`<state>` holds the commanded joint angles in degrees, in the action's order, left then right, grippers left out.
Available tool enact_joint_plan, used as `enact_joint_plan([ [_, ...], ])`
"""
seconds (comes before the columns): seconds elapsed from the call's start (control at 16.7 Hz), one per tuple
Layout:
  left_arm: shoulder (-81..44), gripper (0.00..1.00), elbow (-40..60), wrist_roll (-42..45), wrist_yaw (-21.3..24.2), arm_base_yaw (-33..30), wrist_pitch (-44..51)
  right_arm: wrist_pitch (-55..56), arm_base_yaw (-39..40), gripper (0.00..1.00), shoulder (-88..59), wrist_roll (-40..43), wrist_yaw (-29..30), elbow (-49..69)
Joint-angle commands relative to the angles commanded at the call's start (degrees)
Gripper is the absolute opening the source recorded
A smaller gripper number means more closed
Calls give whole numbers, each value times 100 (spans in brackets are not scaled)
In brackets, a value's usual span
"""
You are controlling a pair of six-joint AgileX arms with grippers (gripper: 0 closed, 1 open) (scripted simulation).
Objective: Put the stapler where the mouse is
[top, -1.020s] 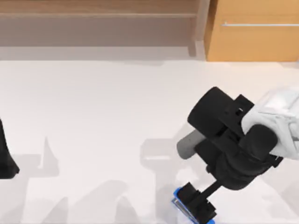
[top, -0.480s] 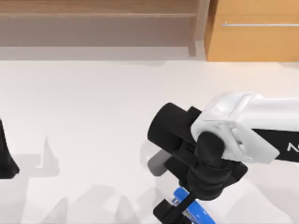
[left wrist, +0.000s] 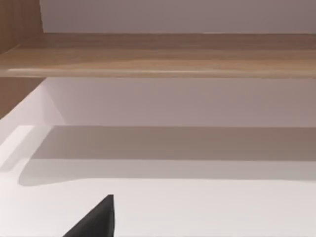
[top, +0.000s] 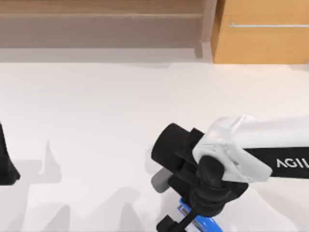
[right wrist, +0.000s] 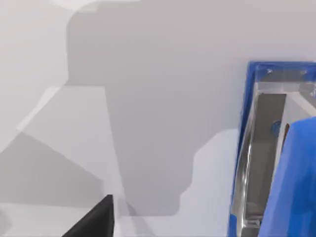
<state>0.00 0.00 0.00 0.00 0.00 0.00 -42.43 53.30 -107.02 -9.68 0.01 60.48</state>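
Right tool [top: 179, 223] low at tabletop [top: 96, 121] front edge, over blue stapler [top: 200, 223], grip state can't tell, stapler at front right-centre, left arm [top: 6, 162] parked far left

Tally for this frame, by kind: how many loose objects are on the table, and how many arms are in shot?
Stapler: 1
Arms: 2, the right arm over the stapler, the left arm parked at the table's left edge
Total: 3

The right arm [top: 251, 150] has a white shell, black joints and white "AGI" lettering.
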Motion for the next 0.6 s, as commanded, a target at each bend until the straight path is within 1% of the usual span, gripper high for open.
enact_joint_plan([
  [0.3,0,100,0,0,0,0,0,155,4,100,-96,-5,1,-90],
  [0.6,0,100,0,0,0,0,0,155,4,62,-96,-5,1,-90],
])
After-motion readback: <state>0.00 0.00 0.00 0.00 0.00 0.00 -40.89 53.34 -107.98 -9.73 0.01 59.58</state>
